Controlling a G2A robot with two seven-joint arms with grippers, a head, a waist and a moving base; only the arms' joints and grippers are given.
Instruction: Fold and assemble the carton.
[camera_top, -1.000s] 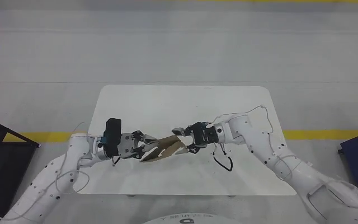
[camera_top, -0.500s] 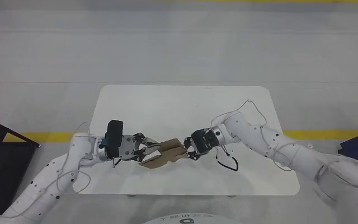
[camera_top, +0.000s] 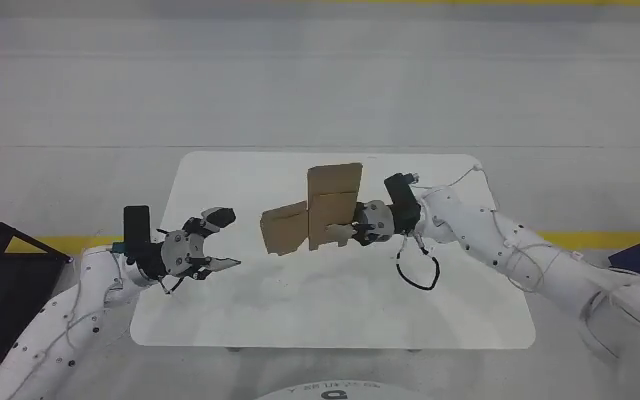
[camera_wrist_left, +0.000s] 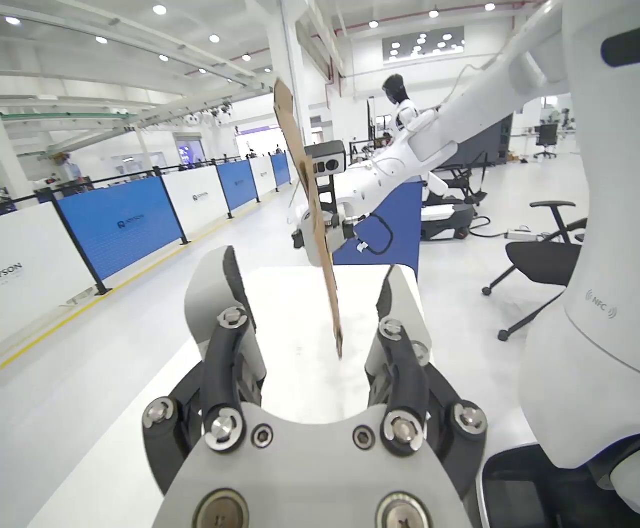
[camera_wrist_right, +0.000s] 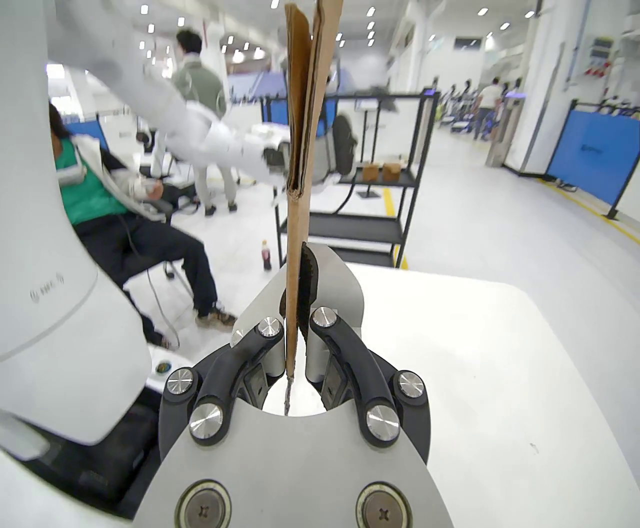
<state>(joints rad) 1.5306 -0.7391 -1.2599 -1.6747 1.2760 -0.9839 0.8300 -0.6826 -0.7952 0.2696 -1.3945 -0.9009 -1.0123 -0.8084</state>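
A flat brown carton (camera_top: 318, 208) stands lifted above the middle of the white table (camera_top: 240, 180), its broad face turned up to the top view. My right gripper (camera_top: 350, 232) is shut on the carton's right lower edge. In the right wrist view the carton (camera_wrist_right: 300, 125) runs edge-on between the closed fingers (camera_wrist_right: 311, 272). My left gripper (camera_top: 222, 240) hovers open over the table's left side, apart from the carton. The left wrist view looks past its spread fingers (camera_wrist_left: 235, 280) at the carton (camera_wrist_left: 307, 200) seen edge-on, tilted.
A black cable (camera_top: 415, 275) hangs in a loop from my right wrist. The table's near edge (camera_top: 330, 345) lies just in front of both arms. A black stand (camera_top: 20, 260) is off the table's left side.
My left gripper let go of the carton, opened and drew back to the left. My right gripper raised the carton and swung it up so its face shows from above.
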